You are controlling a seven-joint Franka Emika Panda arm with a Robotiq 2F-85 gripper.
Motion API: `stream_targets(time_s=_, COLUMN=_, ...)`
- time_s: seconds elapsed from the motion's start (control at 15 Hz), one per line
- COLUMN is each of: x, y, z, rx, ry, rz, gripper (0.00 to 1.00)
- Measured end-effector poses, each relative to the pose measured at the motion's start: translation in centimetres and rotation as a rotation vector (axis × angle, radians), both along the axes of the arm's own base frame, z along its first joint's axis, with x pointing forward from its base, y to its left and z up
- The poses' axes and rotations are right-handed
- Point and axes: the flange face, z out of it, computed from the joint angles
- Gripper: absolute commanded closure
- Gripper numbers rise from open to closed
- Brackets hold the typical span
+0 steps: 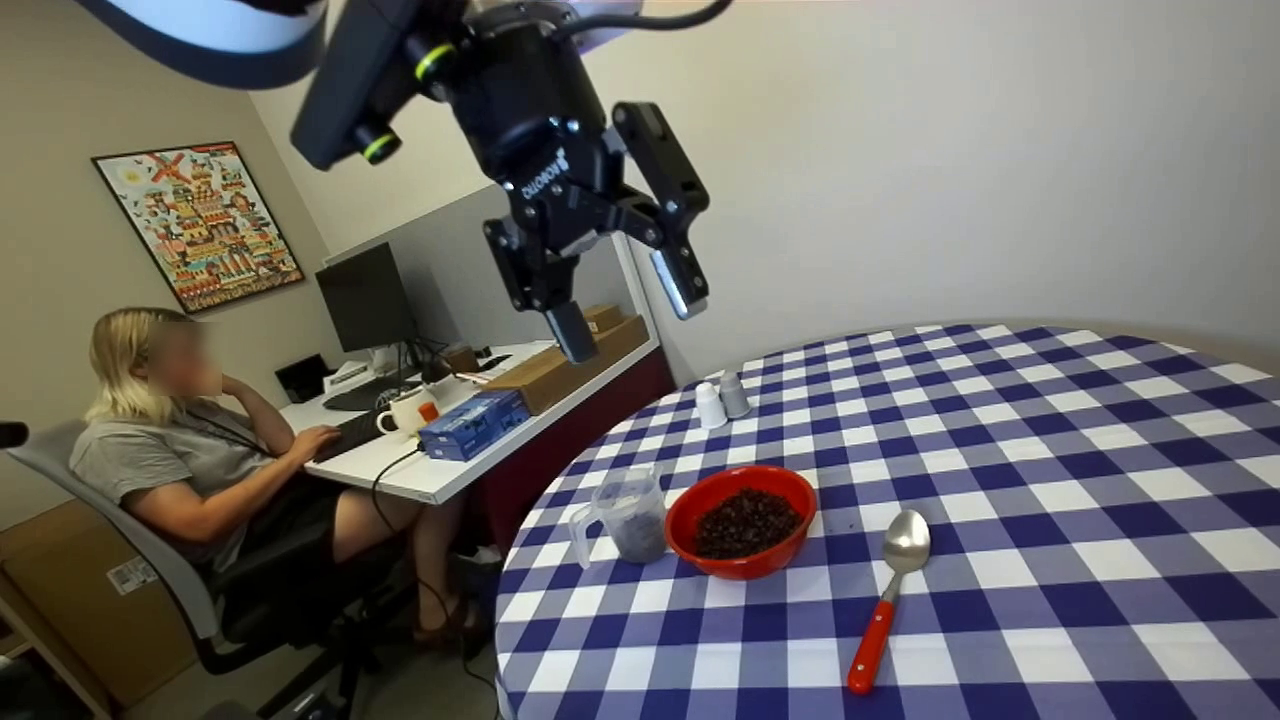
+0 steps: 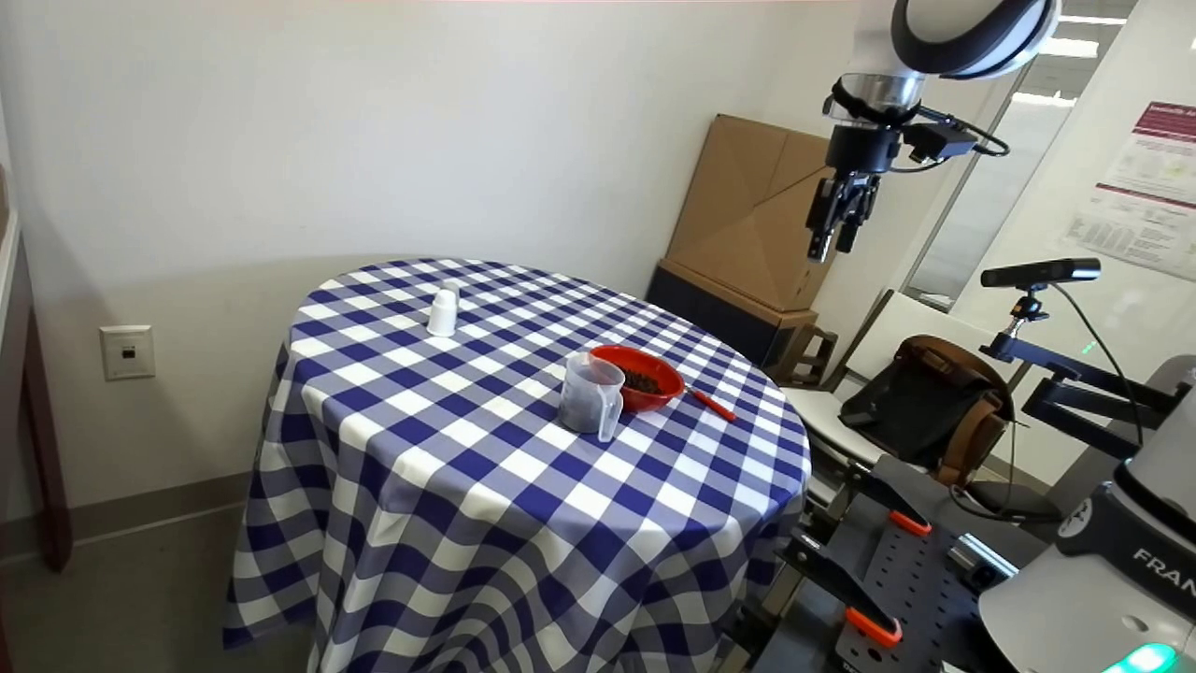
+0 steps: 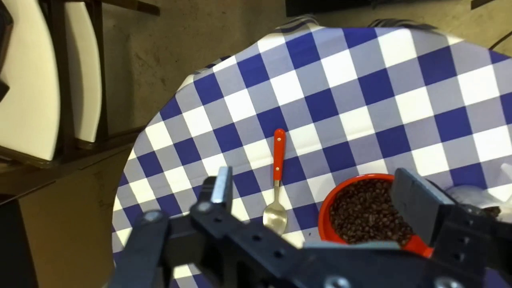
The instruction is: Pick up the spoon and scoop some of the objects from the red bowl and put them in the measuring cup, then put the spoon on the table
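My gripper [image 1: 627, 312] is open and empty, high above the table [image 1: 1100, 520]; it also shows in an exterior view [image 2: 832, 245] and the wrist view [image 3: 320, 193]. The spoon [image 1: 890, 592] lies flat on the checked cloth, red handle toward the table edge. In the wrist view the spoon [image 3: 277, 180] appears between the fingers, nearer the left one. The red bowl [image 1: 740, 570] stands beside it, holding the dark objects [image 1: 745, 522]. The clear measuring cup [image 2: 590, 397] stands against or close by the bowl; in the wrist view a finger partly hides it, and dark pieces show there.
Two small shakers, one white [image 1: 711, 405] and one grey [image 1: 735, 396], stand farther back on the table. A person sits at a desk [image 1: 420, 480] beside it. A chair with a bag [image 2: 902, 402] and a camera on a mount [image 2: 1040, 273] are near the arm.
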Motion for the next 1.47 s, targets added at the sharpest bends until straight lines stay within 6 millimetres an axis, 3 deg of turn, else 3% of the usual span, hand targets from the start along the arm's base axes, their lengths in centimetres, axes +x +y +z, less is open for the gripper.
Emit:
stream_targets(time_s=0.4, x=3.0, y=-5.0, z=-6.3, rx=0.012, ry=-0.005, rz=-0.084, gripper=0.00)
stream_targets(time_s=0.73, x=4.6, y=-7.7, z=-11.4, rx=0.068, ry=0.065, rz=-0.092, gripper=0.00)
stream_targets(time_s=1.07, x=6.3, y=-9.1, z=-15.5, rx=0.062, ry=0.117, rz=-0.085, gripper=0.00)
stream_targets(time_s=1.47, x=8.1, y=-9.4, z=-19.5, rx=0.067, ry=0.153, rz=-0.069, gripper=0.00)
